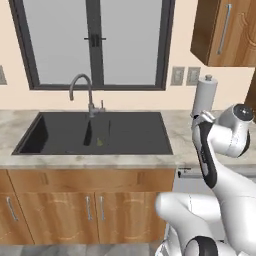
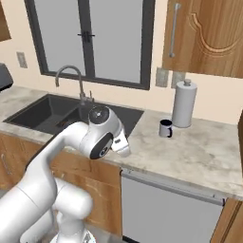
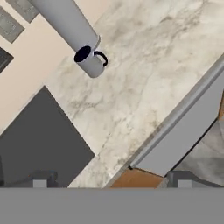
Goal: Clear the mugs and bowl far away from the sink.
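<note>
A grey paper-towel roll point(image 2: 183, 103) is seen upright on the marble counter point(image 2: 204, 147), well ahead of the gripper. Two wall outlets point(image 2: 170, 78) are set beyond it, and a grey dishwasher front point(image 2: 166, 209) lies below.

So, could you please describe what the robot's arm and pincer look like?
The arm is glossy white, built of rounded tubular links, with dark grey joint bands and a round dark cap at one joint. The pincer ends in two small, blocky dark grey fingertips. No cables are visible.
</note>
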